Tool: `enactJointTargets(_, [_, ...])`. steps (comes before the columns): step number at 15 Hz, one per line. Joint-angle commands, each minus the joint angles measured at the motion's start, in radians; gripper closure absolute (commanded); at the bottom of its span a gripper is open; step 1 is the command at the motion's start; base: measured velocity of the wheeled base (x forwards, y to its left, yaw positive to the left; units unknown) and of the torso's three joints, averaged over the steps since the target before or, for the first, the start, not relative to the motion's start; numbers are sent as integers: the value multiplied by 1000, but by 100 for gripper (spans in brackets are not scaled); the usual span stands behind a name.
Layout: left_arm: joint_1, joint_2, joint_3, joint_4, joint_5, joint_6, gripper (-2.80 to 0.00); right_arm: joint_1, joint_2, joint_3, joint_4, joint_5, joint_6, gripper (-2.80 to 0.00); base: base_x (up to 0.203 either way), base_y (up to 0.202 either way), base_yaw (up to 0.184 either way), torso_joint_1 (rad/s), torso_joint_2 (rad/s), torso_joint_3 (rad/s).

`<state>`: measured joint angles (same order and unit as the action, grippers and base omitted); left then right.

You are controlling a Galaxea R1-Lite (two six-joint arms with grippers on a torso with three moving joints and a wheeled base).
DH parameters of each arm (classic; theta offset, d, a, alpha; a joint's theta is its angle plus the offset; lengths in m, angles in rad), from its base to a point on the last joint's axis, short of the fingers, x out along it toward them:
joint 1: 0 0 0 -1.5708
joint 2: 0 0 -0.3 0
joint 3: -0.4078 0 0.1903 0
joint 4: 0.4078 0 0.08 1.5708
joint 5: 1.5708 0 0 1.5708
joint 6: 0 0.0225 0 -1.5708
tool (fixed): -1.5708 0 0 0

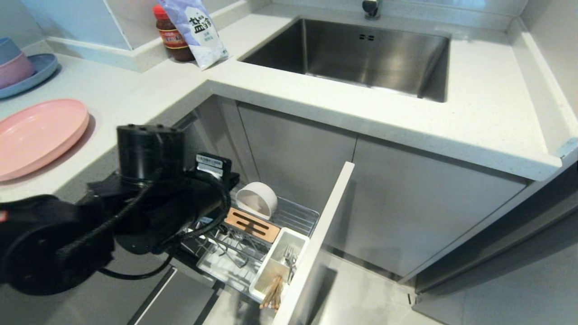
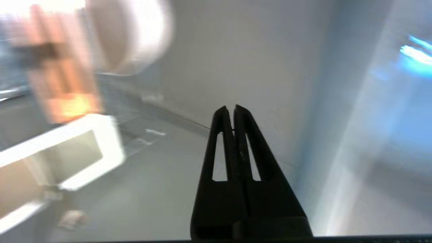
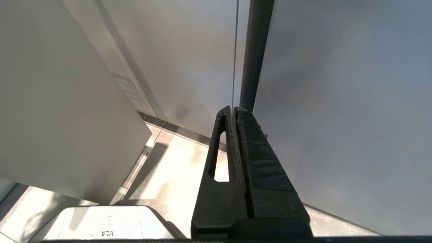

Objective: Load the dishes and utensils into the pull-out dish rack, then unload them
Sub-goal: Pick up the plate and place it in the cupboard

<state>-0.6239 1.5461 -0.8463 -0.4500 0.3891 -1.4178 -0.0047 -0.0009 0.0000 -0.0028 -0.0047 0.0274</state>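
The pull-out dish rack (image 1: 293,216) stands pulled out under the counter, its pale panel front (image 1: 323,234) at the right. A cream-white bowl (image 1: 257,199) leans on its side at the back of the rack, behind the slotted wooden strip (image 1: 252,225). The fork (image 1: 289,258) and chopsticks (image 1: 273,291) stand in the white cutlery holder (image 1: 271,266). The pink plate (image 1: 38,135) lies on the counter at the left. My left arm (image 1: 149,198) reaches over the rack's left side. My left gripper (image 2: 233,109) is shut and empty, with the bowl (image 2: 131,33) and holder (image 2: 84,152) off to its side. My right gripper (image 3: 233,109) is shut and empty, parked by a cabinet.
A steel sink (image 1: 356,54) is set in the counter behind the rack. A sauce jar (image 1: 174,36) and a salt bag (image 1: 196,29) stand at the back left. Stacked blue and pink bowls on a blue plate (image 1: 20,67) sit at the far left.
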Motion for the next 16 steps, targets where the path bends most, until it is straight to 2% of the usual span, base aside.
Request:
enactJointTargets(1, [-54,-180,-44,1,4,178,0,0,-2,2,0,0,0,0,0,0,0,0,0,0])
enactJointTargets(2, [-73,-209,-65,1,2,324,0,1,-2,2,0,0,0,0,0,0,0,0,0,0])
enactJointTargets(4, [-89,-241,-137,3,-19,657,0,1,-2,2,0,0,0,0,0,0,0,0,0,0])
enactJointTargets(5, [-88,-248,-191,6,-29,798,0,0,-2,2,0,0,0,0,0,0,0,0,0,0])
enactJointTargets(6, [-80,-253,-257,14,-37,922,0,0,-2,2,0,0,0,0,0,0,0,0,0,0])
enactJointTargets(7, [-52,-255,-311,37,-42,1009,0,0,-2,2,0,0,0,0,0,0,0,0,0,0])
enactJointTargets(9, [44,-241,-391,118,-42,1106,0,1,-2,2,0,0,0,0,0,0,0,0,0,0])
enactJointTargets(12, [233,-227,-441,256,-34,1179,0,0,-2,2,0,0,0,0,0,0,0,0,0,0])
enactJointTargets(13, [324,-227,-473,346,-35,1217,0,1,-2,2,0,0,0,0,0,0,0,0,0,0])
enactJointTargets(14, [379,-230,-520,479,-36,1253,0,0,-2,2,0,0,0,0,0,0,0,0,0,0])
enactJointTargets(16, [448,-228,-554,556,-8,1292,0,0,-2,2,0,0,0,0,0,0,0,0,0,0])
